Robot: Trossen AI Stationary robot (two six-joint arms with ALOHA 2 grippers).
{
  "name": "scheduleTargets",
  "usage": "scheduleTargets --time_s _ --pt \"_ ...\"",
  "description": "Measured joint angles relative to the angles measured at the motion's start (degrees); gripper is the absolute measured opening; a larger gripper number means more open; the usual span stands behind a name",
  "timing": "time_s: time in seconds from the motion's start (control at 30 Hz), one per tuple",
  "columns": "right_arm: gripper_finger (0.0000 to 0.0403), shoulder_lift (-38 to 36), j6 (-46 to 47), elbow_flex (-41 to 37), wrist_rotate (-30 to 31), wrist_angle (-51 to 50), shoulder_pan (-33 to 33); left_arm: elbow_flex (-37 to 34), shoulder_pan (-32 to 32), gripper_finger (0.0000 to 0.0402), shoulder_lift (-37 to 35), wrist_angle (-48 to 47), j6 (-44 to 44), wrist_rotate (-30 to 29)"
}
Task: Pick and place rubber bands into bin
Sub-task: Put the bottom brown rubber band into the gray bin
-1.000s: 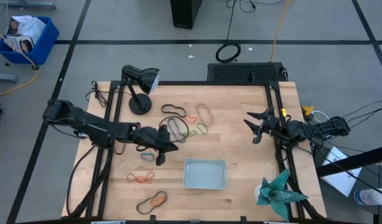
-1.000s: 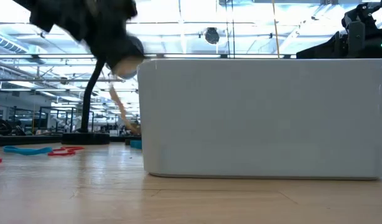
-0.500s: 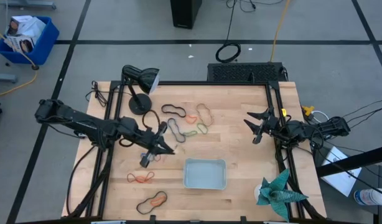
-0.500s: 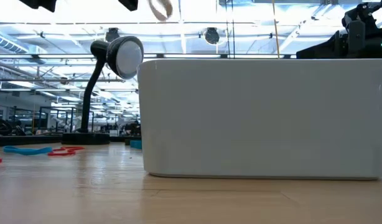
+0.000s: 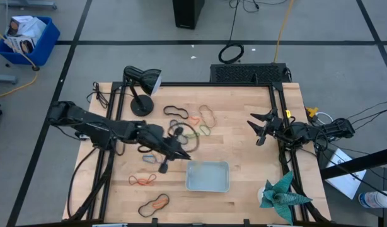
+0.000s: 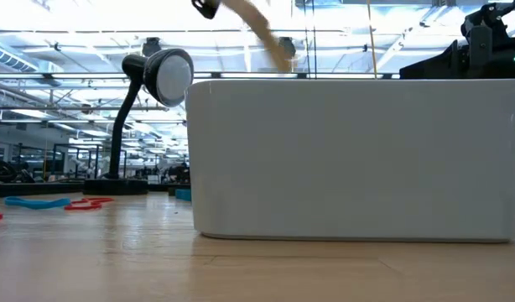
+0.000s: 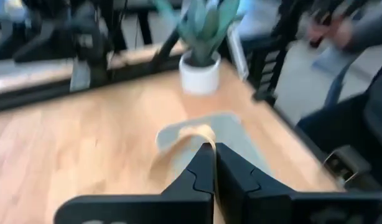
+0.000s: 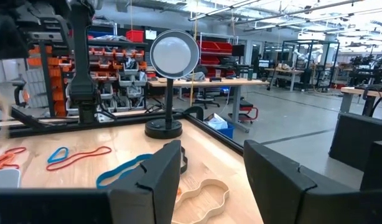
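The pale blue-grey bin [image 5: 207, 176] stands at the table's near middle; its front wall fills the low view [image 6: 350, 159]. My left gripper [image 5: 181, 153] is just left of the bin's far left corner, above the table, shut on a tan rubber band [image 7: 186, 133]. The band swings blurred above the bin's rim in the low view [image 6: 259, 30]. Other bands lie flat on the table: black [image 5: 175, 111], tan [image 5: 207, 115], green [image 5: 203, 132], blue [image 5: 148, 157], red [image 5: 143, 180]. My right gripper [image 5: 259, 126] waits open at the table's right side. My left gripper pinches the tan band between its two shut fingertips, on one stretch of the loop [image 7: 209, 149]. The fingers slant down toward the table's right edge. The band is lifted clear of the table, and its free loop curls slack past the fingertips toward the bin [image 7: 237, 134].
A black desk lamp [image 5: 140, 88] stands at the far left. A teal plant in a white pot [image 5: 282, 195] stands at the near right corner. An orange and a black band [image 5: 154, 204] lie by the near edge. A dark blue bin [image 5: 26, 38] sits on the floor.
My left gripper has risen from the table with the tan band, then gone toward the table's right edge, up to the bin's far left corner. The band has been lifted clear and now swings above the bin's rim.
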Motion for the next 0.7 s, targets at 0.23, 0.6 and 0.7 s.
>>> scheduleTargets --time_s 0.23,0.6,0.7 --pt "0.0169 0.0 0.04 0.0 0.0 0.09 -0.02 13.6 -0.33 0.0015 9.47 -12.44 -0.04 -1.34" --pt "0.0169 0.0 2.47 0.02 0.0 0.11 0.0 19.51 -2.36 0.0014 17.54 -17.88 2.26 0.56" --pt "0.0169 0.0 2.82 0.02 -0.01 0.13 0.0 19.51 -2.71 0.0007 18.87 -17.64 1.74 0.79"
